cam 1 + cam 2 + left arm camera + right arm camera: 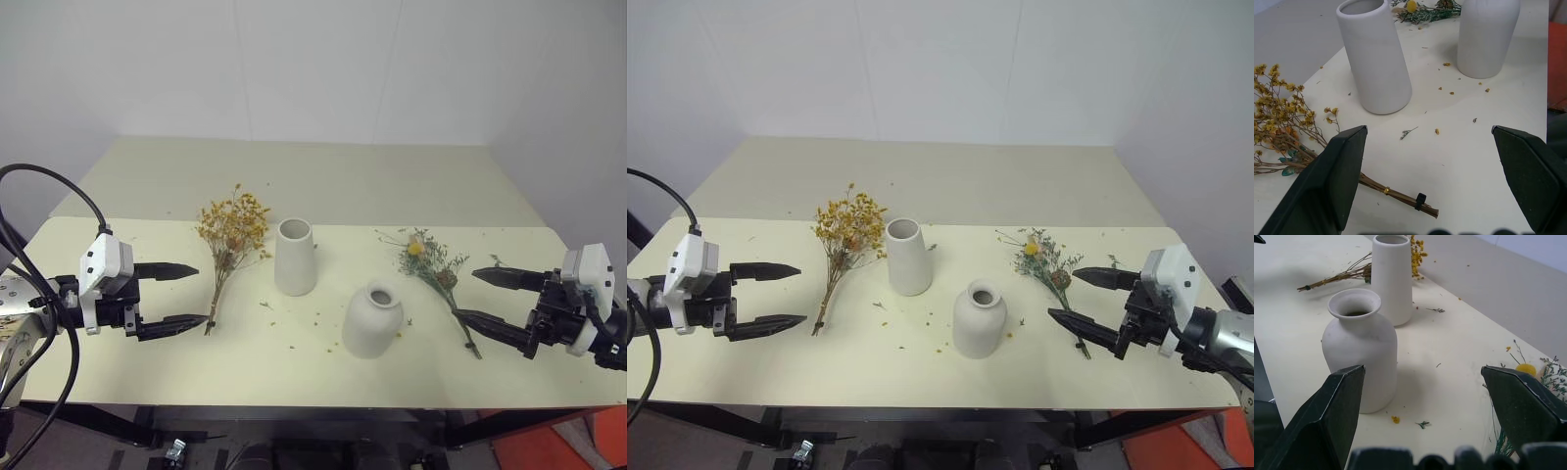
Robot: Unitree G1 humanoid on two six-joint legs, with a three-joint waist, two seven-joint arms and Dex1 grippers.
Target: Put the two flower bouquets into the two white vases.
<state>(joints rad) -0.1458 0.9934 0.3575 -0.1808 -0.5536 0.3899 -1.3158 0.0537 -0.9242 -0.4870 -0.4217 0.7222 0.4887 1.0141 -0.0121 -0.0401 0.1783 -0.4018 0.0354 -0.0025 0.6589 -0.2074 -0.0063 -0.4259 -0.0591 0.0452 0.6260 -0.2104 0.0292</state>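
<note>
On the cream table lie two bouquets. The yellow-orange bunch [231,235] rests left of the taller tapered white vase [295,257], its brown stems pointing toward my left gripper [184,296], which stands open just left of the stem ends. A grey-green sprig bouquet with a yellow ball flower [432,266] lies right of the shorter rounded white vase [373,319]. My right gripper [475,296] hovers open at that bouquet's stem end. Both vases stand upright and hold nothing.
Small petal crumbs [315,317] are scattered on the table [323,186] between the vases. The table's front edge runs just below both grippers. A white wall rises behind the table's far edge.
</note>
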